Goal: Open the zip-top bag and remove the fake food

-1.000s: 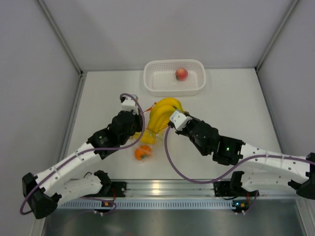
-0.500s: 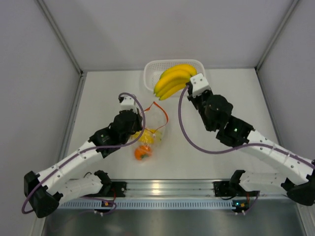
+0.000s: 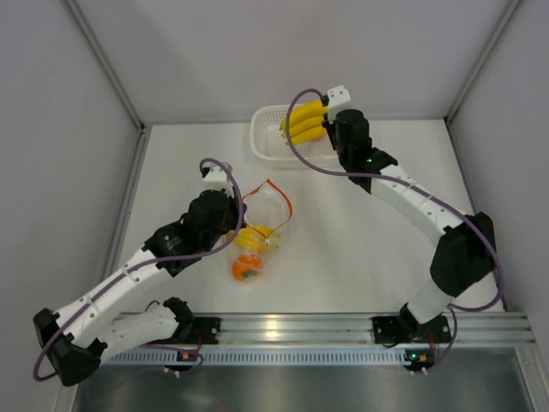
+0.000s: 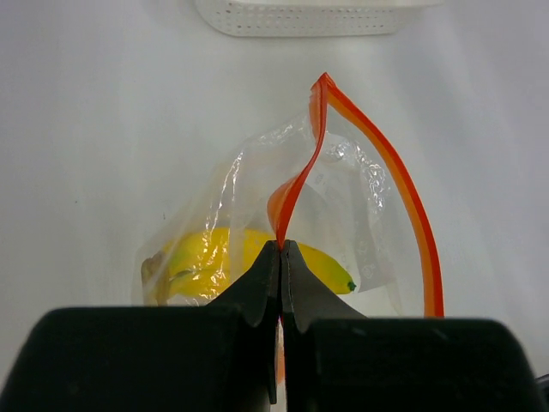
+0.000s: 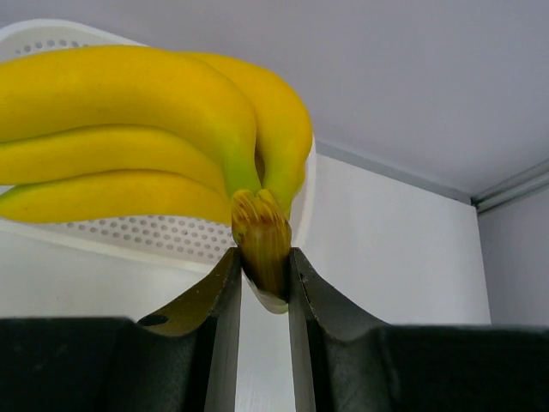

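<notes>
The clear zip-top bag [image 3: 264, 210] [image 4: 343, 184] lies mid-table, its mouth gaping, its orange-red zip strip [image 4: 296, 184] standing up. My left gripper [image 3: 238, 216] [image 4: 281, 247] is shut on that strip. A yellow banana bunch [image 4: 223, 257] [image 3: 249, 238] rests inside the bag. An orange fruit with a green top [image 3: 247, 268] sits inside the bag, at its lower end. My right gripper [image 3: 324, 116] [image 5: 262, 262] is shut on the brown stem of a second banana bunch [image 3: 305, 120] [image 5: 129, 129], held above the white basket [image 3: 268, 142]. The peach is hidden.
The white perforated basket [image 5: 154, 233] [image 4: 300, 17] stands at the back of the table against the grey rear wall. Grey side walls close in the left and right. An aluminium rail [image 3: 283, 330] carrying the arm bases runs along the near edge.
My right arm has carried the banana bunch out of the bag, up and back over the basket. The left gripper has kept its hold on the strip, and the bag has shifted slightly.
</notes>
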